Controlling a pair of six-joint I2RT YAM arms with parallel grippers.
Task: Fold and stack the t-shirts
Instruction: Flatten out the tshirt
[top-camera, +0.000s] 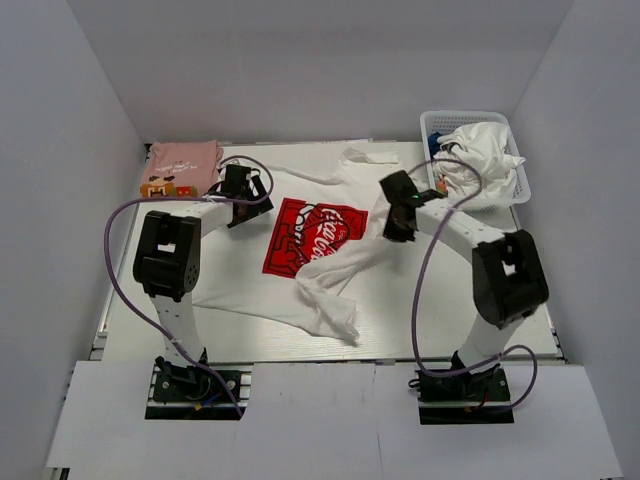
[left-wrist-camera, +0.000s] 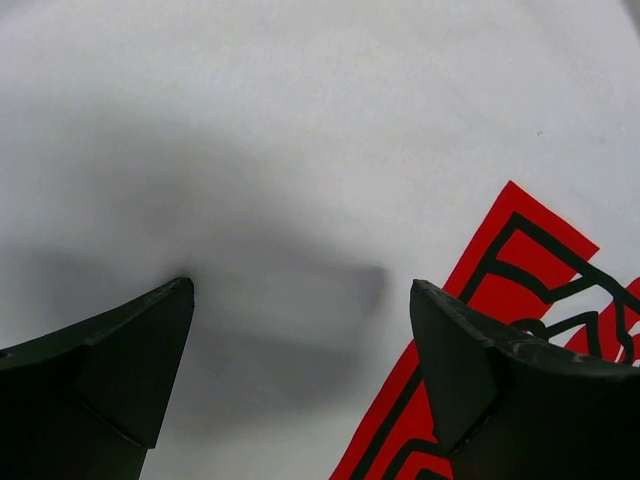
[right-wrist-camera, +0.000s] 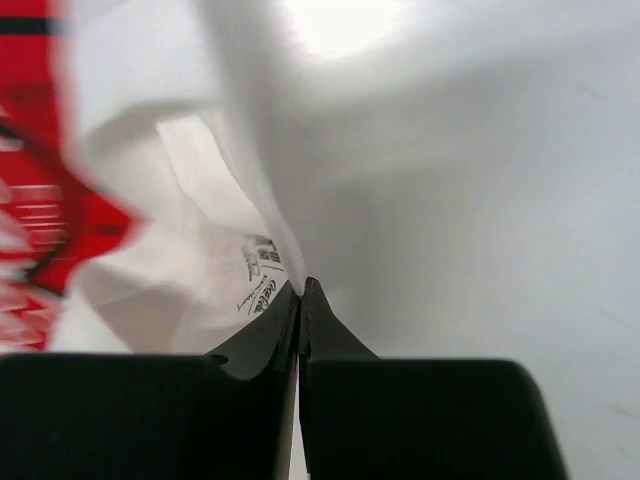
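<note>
A white t-shirt (top-camera: 240, 280) with a red square Coca-Cola print (top-camera: 312, 235) lies spread across the middle of the table, its right side bunched and drawn over toward the centre. My right gripper (top-camera: 396, 225) is shut on a thin edge of that shirt; in the right wrist view the fabric (right-wrist-camera: 200, 220) rises out of the closed right gripper (right-wrist-camera: 302, 288). My left gripper (top-camera: 245, 190) stands open low over the shirt's upper left part, and the left wrist view shows the open left gripper (left-wrist-camera: 300, 300) above flat white cloth (left-wrist-camera: 300, 150) beside the print (left-wrist-camera: 520, 260). A folded pink t-shirt (top-camera: 183, 160) lies at the back left.
A white mesh basket (top-camera: 520, 190) stands at the back right with white cloth (top-camera: 480, 150) heaped in it. White walls close in the table on three sides. Purple cables loop from both arms.
</note>
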